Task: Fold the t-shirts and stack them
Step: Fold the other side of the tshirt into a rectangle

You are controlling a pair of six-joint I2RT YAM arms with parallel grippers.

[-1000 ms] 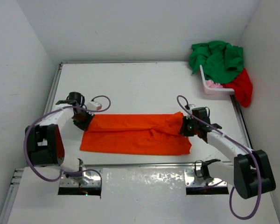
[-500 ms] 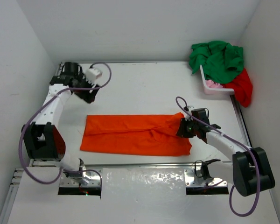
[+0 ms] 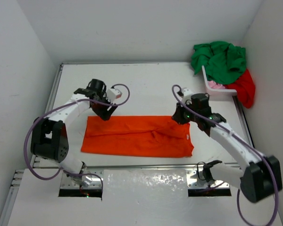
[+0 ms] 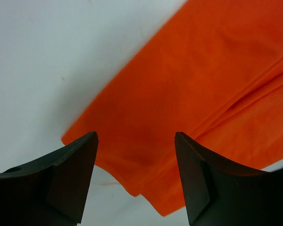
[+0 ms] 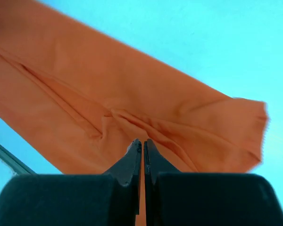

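**Both arms have shifted to the far edge of the orange t-shirt point(image 3: 137, 136)**

Since half a second ago the left gripper point(image 3: 106, 111) has come back from the far left corner of the table point(image 3: 146, 82) to the far left corner of the shirt. The right gripper point(image 3: 179, 115) has moved from the right end of the shirt up to its far right corner. The cloth that was bunched at that end is still creased.

From the top camera, the orange t-shirt is a long folded rectangle lying in the near middle of the table, between the two arms. The white basket point(image 3: 218, 90) stands at the far right edge, well apart from it. A green t-shirt point(image 3: 219, 59) is heaped over the basket's far side, a red t-shirt point(image 3: 246, 89) hangs over its right side, and a little of the pink t-shirt point(image 3: 217, 85) shows inside.

In the left wrist camera, the left gripper point(image 4: 136, 181) has its fingers point(image 4: 68, 181) wide apart with nothing between them. Under them lies a corner of the orange t-shirt point(image 4: 203, 84), with layered edges, on the white table point(image 4: 47, 52).

In the right wrist camera, the right gripper point(image 5: 143, 149) has its two jaws pressed together, and no cloth shows between them. The orange t-shirt point(image 5: 85, 94) lies below, with creases near the tips, and the table point(image 5: 203, 42) looks bluish here.
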